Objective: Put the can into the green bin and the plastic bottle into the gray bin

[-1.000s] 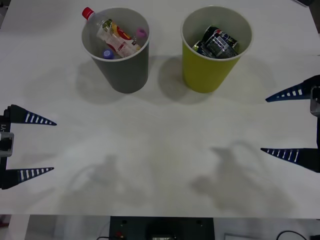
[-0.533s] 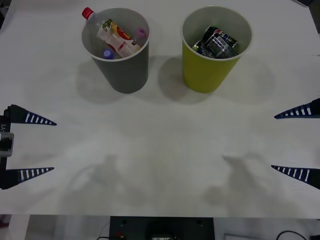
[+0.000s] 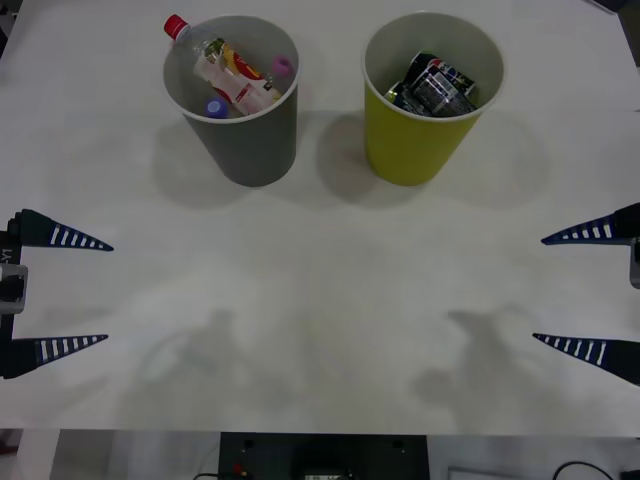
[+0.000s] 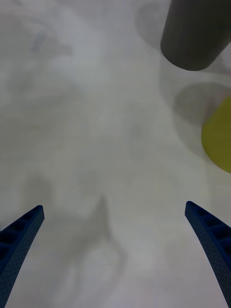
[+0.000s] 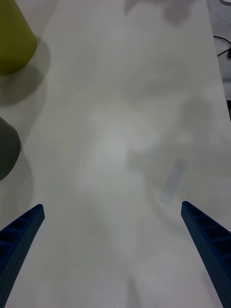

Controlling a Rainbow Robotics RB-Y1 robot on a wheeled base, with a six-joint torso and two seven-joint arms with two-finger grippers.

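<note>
The left gripper [image 3: 75, 292] is seen at the left edge of the table [image 3: 320, 300], its jaws spread wide and released, with nothing held between them and nothing touched. The right gripper [image 3: 575, 290] is seen at the right edge of the table, its jaws likewise spread wide and empty. Both pairs of fingers [image 5: 19, 236] are blue, ribbed and tapered to a point, and in the wrist views they are set at the two lower corners above bare white table. The plastic bottle [image 3: 225, 70] is found inside the gray bin [image 3: 245, 140], lying tilted, with its red cap [image 3: 176, 24] poking over the rim at the far left side; its body is clear and is wrapped in a red-and-yellow label. A purple cap [image 3: 216, 106] and a pink cap [image 3: 282, 67] are also seen within the same bin, beside the bottle. The gray bin is a round, tapered cup shape, dark outside and lighter inside. Just beside it, to the right and apart from it, the green bin [image 3: 415, 140] is placed, of the same tapered form and a smooth yellow-green. Dark crumpled cans [image 3: 435, 85] with a shiny metallic look are held inside it. Both bins stand upright on the matte white table, well apart from both grippers.
</note>
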